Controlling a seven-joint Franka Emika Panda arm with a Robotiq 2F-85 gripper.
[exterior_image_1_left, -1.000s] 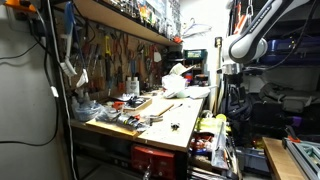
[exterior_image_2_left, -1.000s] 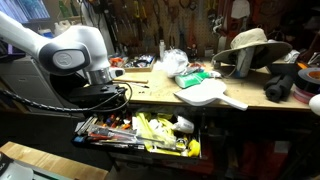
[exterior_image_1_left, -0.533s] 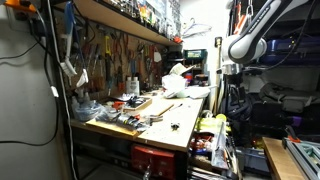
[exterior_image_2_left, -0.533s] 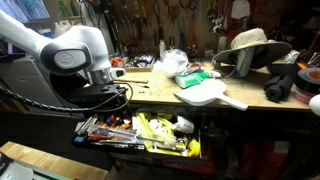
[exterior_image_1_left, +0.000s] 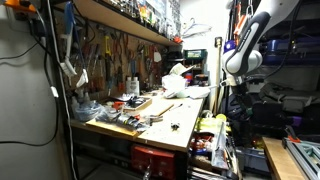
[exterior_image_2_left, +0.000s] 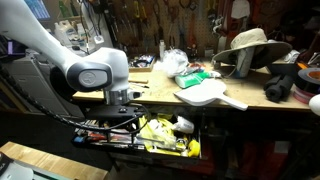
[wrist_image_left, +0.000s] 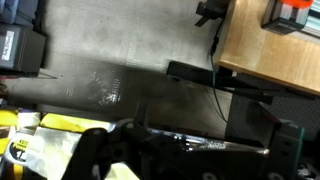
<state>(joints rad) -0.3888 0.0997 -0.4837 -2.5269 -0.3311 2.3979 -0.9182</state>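
by the open tool drawer (exterior_image_2_left: 140, 147), the gripper (exterior_image_2_left: 125, 108) hangs downward.

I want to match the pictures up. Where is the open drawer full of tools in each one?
Exterior view: open tool drawer, lower middle.
Exterior view: lower middle, below the robot arm.
Wrist view: probably the yellow things, lower left.
Shared: the white bag on the workbench, in both exterior views.

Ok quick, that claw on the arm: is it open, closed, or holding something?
The gripper: open. It is near the open drawer of tools.
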